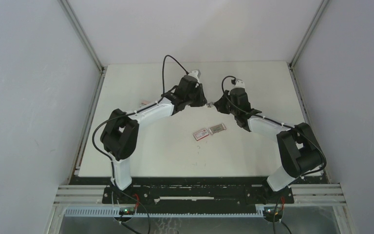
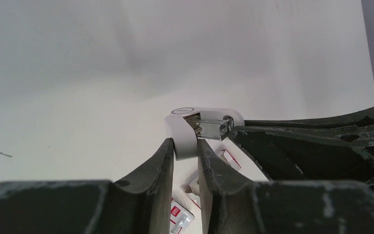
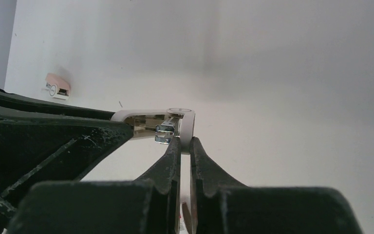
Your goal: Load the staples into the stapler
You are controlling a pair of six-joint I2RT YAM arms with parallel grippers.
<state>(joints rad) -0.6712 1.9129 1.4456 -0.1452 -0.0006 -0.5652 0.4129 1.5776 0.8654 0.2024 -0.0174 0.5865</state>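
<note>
A small white stapler [image 1: 209,104] hangs above the table between my two grippers, its metal staple channel showing. My left gripper [image 1: 202,102] is shut on the stapler's white end [image 2: 187,134]; in the left wrist view the gripper [image 2: 185,146] has a finger on either side of it. My right gripper [image 1: 216,104] is shut on the other white part [image 3: 185,127]; in the right wrist view the gripper [image 3: 185,144] pinches it narrowly. The red-and-white staple box [image 1: 200,134] lies on the table below, its grey tray [image 1: 217,128] slid out beside it. The box also shows in the left wrist view [image 2: 180,217].
A pinkish second stapler [image 3: 58,87] lies on the table by the left wall side. A tiny loose metal bit [image 2: 4,154] lies on the white tabletop [image 1: 175,156]. Walls close in the table on the left, right and back.
</note>
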